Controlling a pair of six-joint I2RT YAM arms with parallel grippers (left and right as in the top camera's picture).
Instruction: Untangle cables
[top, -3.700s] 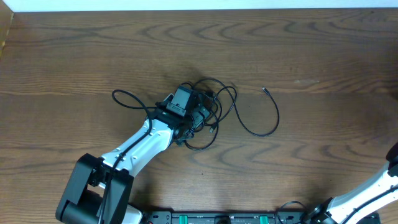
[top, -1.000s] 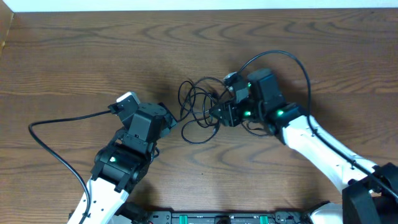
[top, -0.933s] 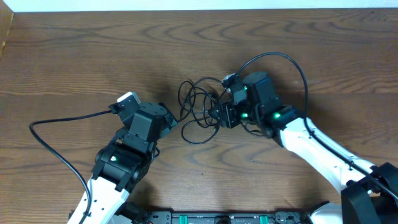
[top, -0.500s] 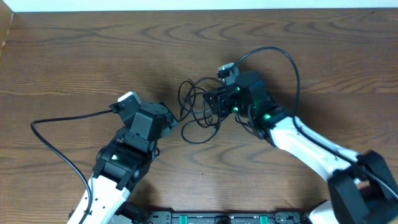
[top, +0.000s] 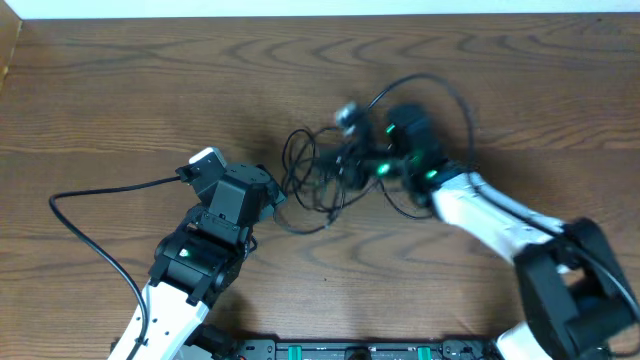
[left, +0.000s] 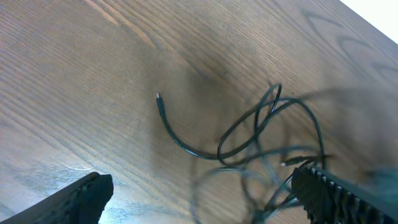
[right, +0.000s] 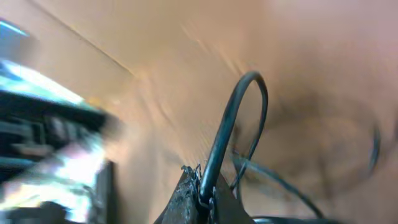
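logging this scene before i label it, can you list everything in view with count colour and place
table: one, brown wood, fills the overhead view
white strip: one, white, along the table's far edge
cables: tangled, count unclear, black, mid-table between the arms; one loose end lies free
left arm cord: one, thick black, curving over the table left of the left arm
left arm: one, white and black, lower left; left gripper open, beside the tangle
right arm: one, white and black, blurred, lower right; right gripper shut on one of the cables
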